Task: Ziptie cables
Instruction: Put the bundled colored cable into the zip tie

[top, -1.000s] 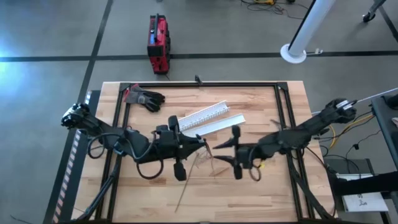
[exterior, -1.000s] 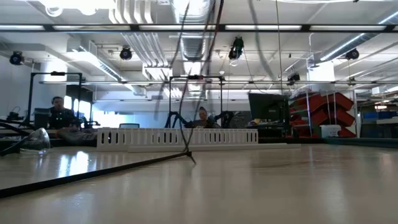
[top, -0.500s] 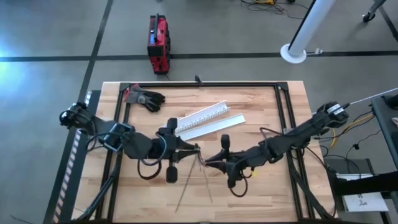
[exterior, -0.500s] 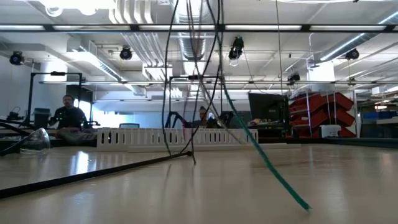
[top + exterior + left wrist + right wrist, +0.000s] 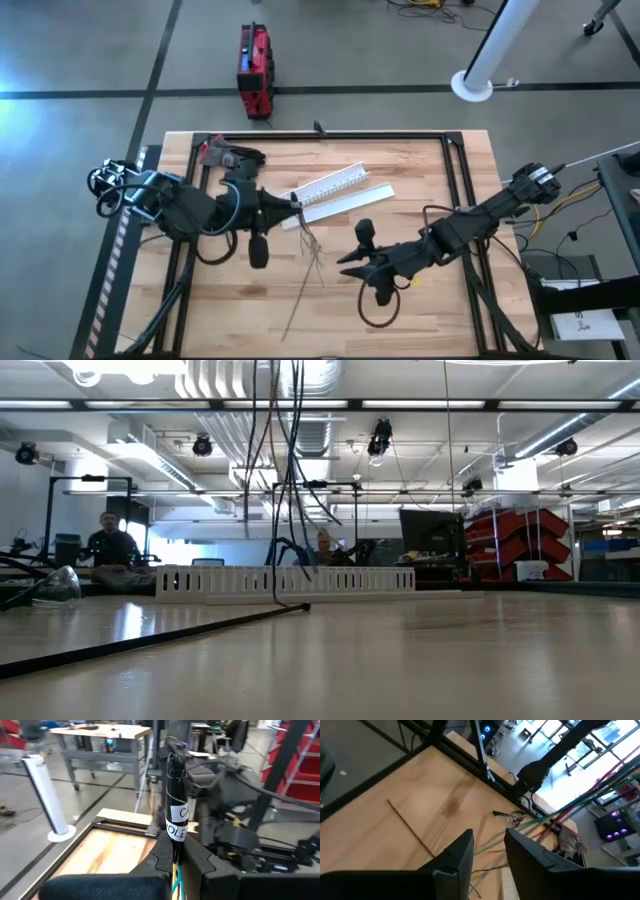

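Two arms work over the wooden tabletop (image 5: 420, 170). We see the left tool (image 5: 296, 205) near the middle, toward the far edge, just beside the white slotted channel (image 5: 330, 185) and its flat lid (image 5: 345, 204); its fingers (image 5: 160, 862) are clenched on the cables (image 5: 312, 248), whose black taped end with a white label stands up between them in the left wrist view. From there the thin wires hang down and trail toward the near edge. A black glove (image 5: 232, 157) lies by the far left corner. Our right tool (image 5: 350, 262) sits right of the cables, apart from them, its fingers (image 5: 457, 855) released with nothing between
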Robot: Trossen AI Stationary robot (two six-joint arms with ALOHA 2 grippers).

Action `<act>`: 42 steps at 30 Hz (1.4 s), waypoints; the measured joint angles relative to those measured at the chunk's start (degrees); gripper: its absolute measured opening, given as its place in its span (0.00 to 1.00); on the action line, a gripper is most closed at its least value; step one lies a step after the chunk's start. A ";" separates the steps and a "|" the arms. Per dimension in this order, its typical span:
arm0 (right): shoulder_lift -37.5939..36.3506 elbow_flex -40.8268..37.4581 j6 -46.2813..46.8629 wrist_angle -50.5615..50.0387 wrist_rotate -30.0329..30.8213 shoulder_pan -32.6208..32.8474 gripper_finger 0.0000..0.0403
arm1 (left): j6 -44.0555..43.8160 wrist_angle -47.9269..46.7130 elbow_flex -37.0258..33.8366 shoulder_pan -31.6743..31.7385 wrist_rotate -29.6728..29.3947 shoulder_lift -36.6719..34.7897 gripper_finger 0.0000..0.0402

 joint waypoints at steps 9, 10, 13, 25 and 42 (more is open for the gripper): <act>3.62 -0.83 -10.74 15.18 -6.50 -0.69 0.13 | 4.49 8.92 -0.31 -0.05 13.45 0.22 0.00; 4.12 -0.85 -12.26 18.12 -6.21 -1.07 0.12 | 4.71 8.91 0.29 -0.10 14.46 0.22 0.00; 5.89 -0.83 -16.61 26.37 -6.01 -3.01 0.08 | 4.86 8.36 0.98 -0.54 15.51 0.16 0.00; 4.65 -0.83 -3.01 27.00 -10.09 -9.90 0.00 | 6.42 -0.12 0.42 -0.69 14.24 -0.54 0.00; 3.73 9.11 -0.13 27.54 -17.30 -11.71 0.00 | 14.24 2.19 3.76 -0.59 7.37 1.47 0.00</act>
